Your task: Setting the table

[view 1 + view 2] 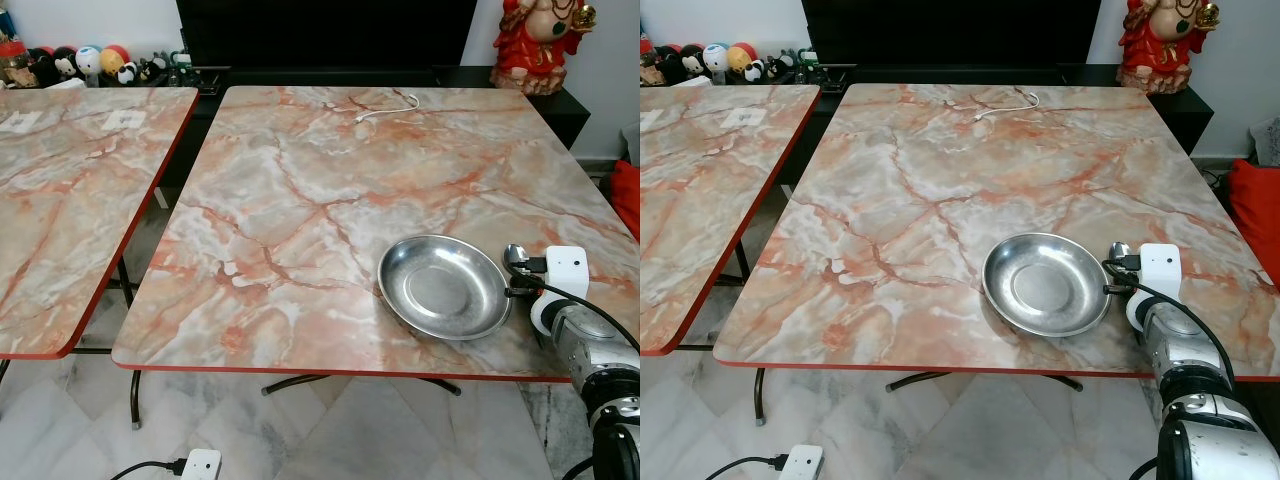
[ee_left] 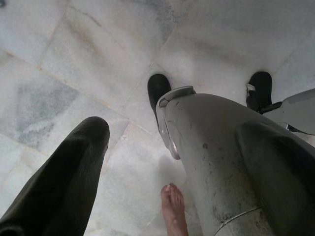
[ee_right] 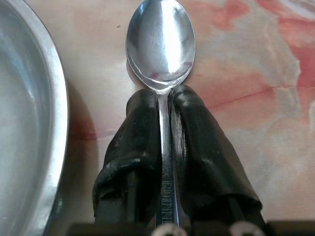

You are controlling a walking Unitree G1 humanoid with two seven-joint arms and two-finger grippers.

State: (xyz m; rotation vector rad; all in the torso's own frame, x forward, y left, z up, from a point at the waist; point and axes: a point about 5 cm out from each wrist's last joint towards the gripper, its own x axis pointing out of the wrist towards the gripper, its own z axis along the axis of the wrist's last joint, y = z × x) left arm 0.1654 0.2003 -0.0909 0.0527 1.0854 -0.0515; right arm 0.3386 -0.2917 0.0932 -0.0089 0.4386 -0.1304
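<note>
Your right end effector (image 3: 165, 123) pinches the spoon (image 3: 161, 46) beside the plate (image 1: 444, 286). Lower it flat onto the table (image 1: 300, 200), parallel to the rim, then let go.

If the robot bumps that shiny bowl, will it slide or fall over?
The steel bowl would probably slide: it looks thin and light, and the marble-patterned table looks smooth. It is wide and shallow, so tipping seems unlikely. It sits near the table's front edge, so a hard push might send it off.

A square bench (image 1: 300, 190) with a pink-veined marble top and red edging carries a shallow round steel dish (image 1: 444, 286) near the middle of its front edge. A white cable (image 1: 388, 108) lies curled at the far edge, well apart.
</note>
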